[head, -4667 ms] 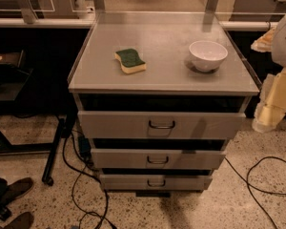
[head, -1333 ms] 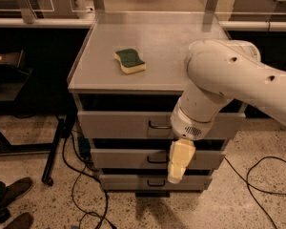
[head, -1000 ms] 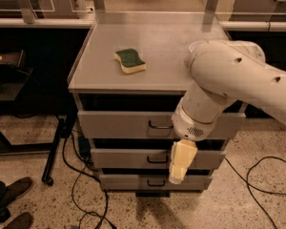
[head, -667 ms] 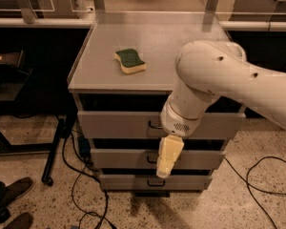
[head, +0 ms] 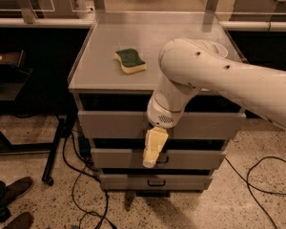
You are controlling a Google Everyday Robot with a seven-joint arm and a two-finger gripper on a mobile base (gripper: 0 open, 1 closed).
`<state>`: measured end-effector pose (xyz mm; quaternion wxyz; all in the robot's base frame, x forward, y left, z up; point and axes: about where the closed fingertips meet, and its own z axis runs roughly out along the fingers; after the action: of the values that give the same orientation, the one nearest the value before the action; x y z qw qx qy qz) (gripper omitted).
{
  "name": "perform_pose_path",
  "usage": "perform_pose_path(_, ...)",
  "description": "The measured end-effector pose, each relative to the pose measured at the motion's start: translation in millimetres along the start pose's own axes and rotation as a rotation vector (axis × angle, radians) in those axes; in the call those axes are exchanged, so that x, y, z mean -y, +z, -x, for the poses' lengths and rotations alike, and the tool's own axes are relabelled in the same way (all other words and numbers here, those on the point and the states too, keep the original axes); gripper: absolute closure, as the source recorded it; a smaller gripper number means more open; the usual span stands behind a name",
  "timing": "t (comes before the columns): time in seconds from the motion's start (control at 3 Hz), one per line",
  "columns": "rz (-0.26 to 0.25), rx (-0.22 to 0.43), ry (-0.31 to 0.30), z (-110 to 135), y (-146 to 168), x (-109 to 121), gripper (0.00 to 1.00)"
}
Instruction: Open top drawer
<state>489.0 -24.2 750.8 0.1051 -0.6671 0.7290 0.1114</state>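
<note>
The top drawer (head: 109,124) is the widest grey front, just under the cabinet top (head: 100,75). It looks level with the cabinet face. Its centre pull handle is hidden behind my white arm (head: 214,80), which reaches in from the right across the cabinet. My cream gripper (head: 151,151) hangs down from the wrist in front of the drawers. Its upper part overlaps the top drawer's lower edge and its tip lies over the middle drawer (head: 195,159).
A green-and-yellow sponge (head: 130,61) lies on the cabinet top. The bottom drawer (head: 128,181) shows its dark handle (head: 156,182). Cables (head: 81,190) trail on the floor around the cabinet. Shoes (head: 12,192) are at the lower left, and a dark table frame (head: 55,144) stands to the left.
My arm swung in from the right edge to in front of the cabinet, now hiding the white bowl. In the last second the gripper moved left and slightly up along the drawer fronts.
</note>
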Motion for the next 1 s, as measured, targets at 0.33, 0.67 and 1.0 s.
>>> perform_pose_path(0.33,0.019,-0.006,0.017,-2.1,15.9,7.3,0.00)
perform_pose_path(0.67,0.041,-0.031,0.064,-23.4,35.7,19.8,0.00)
perform_pose_path(1.0,0.042,-0.030,0.064,-23.8,38.6,20.8,0.00)
